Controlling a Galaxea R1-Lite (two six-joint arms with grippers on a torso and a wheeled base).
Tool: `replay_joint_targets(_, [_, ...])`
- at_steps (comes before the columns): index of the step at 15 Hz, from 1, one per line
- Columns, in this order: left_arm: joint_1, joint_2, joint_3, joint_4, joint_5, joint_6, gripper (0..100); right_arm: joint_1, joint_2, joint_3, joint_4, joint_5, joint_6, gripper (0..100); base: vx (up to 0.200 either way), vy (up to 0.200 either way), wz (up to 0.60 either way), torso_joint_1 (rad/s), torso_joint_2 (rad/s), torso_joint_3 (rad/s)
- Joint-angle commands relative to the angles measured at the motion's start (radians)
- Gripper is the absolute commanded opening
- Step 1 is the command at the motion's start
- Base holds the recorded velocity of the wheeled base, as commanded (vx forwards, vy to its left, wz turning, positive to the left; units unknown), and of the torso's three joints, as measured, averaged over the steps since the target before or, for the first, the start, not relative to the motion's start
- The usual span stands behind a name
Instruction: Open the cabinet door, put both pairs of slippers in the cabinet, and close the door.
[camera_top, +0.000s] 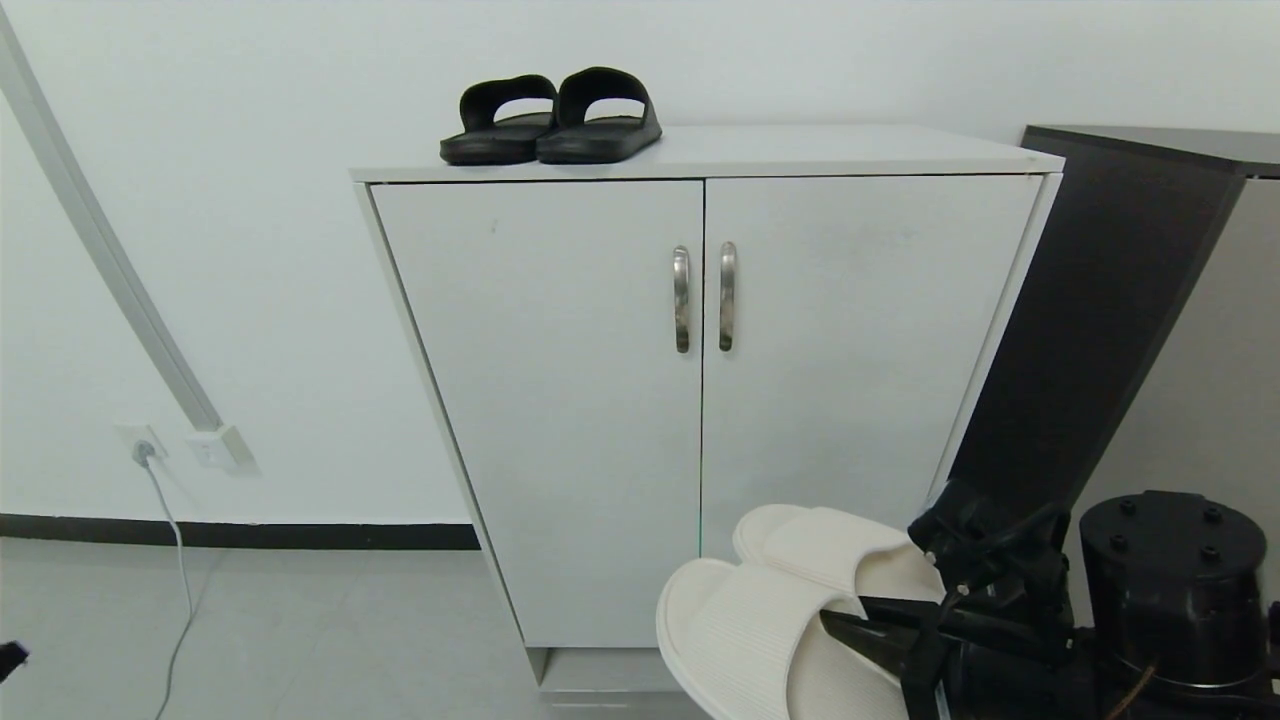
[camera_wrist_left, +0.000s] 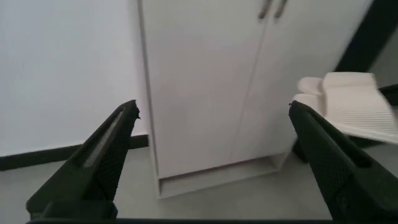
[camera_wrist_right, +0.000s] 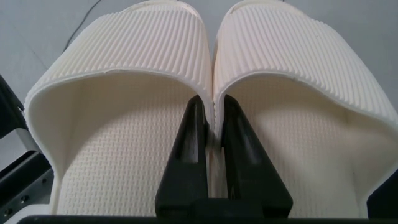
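Pinching white slippers (camera_top: 790, 590) (inner walls together) in right gripper (camera_wrist_right: 213, 109) jaws. Left gripper (camera_wrist_left: 212, 111) jaws spread. Black slippers (camera_top: 550, 120) atop shut cabinet (camera_top: 560, 400), near left edge.

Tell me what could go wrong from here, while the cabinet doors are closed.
1. The right end effector pinches the white slippers only by their touching inner edges; one could slip out while moving.
2. The pair hangs low before the shut right door; that door, swung open, might strike it.
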Motion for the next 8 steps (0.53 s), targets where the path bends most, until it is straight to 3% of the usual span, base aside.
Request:
replay_joint_targets(1, [-0.042, 0.355, -0.039, -0.195, -0.17, -0.001, 100, 0.004, 0.0, 0.002, 0.0, 0.001, -0.005, 0, 0.0, 0.0, 0.0, 0.0, 0.0, 0.0])
replay_joint_targets(4, [-0.182, 0.644, -0.113, -0.443, -0.182, -0.006, 100, 0.004, -0.001, 0.002, 0.0, -0.002, -0.009, 0, 0.0, 0.0, 0.0, 0.0, 0.0, 0.0])
replay_joint_targets(5, [-0.205, 0.685, -0.131, -0.472, -0.179, -0.006, 100, 0.004, 0.0, 0.002, 0.0, -0.002, -0.009, 0, 0.0, 0.0, 0.0, 0.0, 0.0, 0.0])
replay_joint_targets(6, [-0.272, 0.8, -0.208, -0.552, -0.169, -0.006, 100, 0.004, 0.002, 0.003, 0.0, -0.002, -0.009, 0, 0.0, 0.0, 0.0, 0.0, 0.0, 0.0])
replay_joint_targets(7, [-0.294, 0.825, -0.236, -0.564, -0.159, -0.008, 100, 0.004, 0.002, 0.003, 0.0, -0.002, -0.009, 0, 0.0, 0.0, 0.0, 0.0, 0.0, 0.0])
replay_joint_targets(8, [-0.374, 0.889, -0.337, -0.563, -0.127, -0.009, 100, 0.004, 0.004, 0.003, 0.0, -0.002, -0.007, 0, 0.0, 0.0, 0.0, 0.0, 0.0, 0.0])
